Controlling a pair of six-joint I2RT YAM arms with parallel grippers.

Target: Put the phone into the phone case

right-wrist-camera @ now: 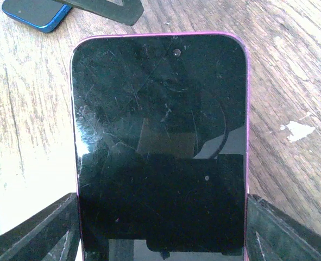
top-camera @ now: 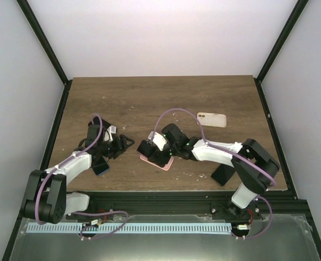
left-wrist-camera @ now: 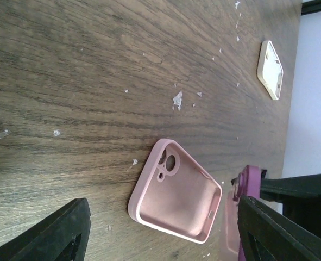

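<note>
Gripping the phone (right-wrist-camera: 159, 125) by its long edges, the R gripper (right-wrist-camera: 160, 217) is clamped on it, screen up, magenta rim showing. Top view puts it just over one end of the pink case (left-wrist-camera: 176, 190); can't tell if they touch. The case lies open side up on the table (left-wrist-camera: 68, 65), camera cut-outs at its far end. L gripper (top-camera: 125, 142) hangs near the case, jaws apart, nothing in them.

Step in hand, I'd judge: lining the phone up w/ the case. To do it well:
- Match the phone's camera end to the cut-out end and get the edges parallel.
- Seat one end first, then press the rest flat.
- L could pin the case so it doesn't skid.
- The case prob flexes, so go slow at the corners.

Further out: beige case (left-wrist-camera: 270, 69) well apart on the far side, blue phone (right-wrist-camera: 32, 13) by the L arm. No brand, label or writing legible anywhere; the screen is dark & scratched.
</note>
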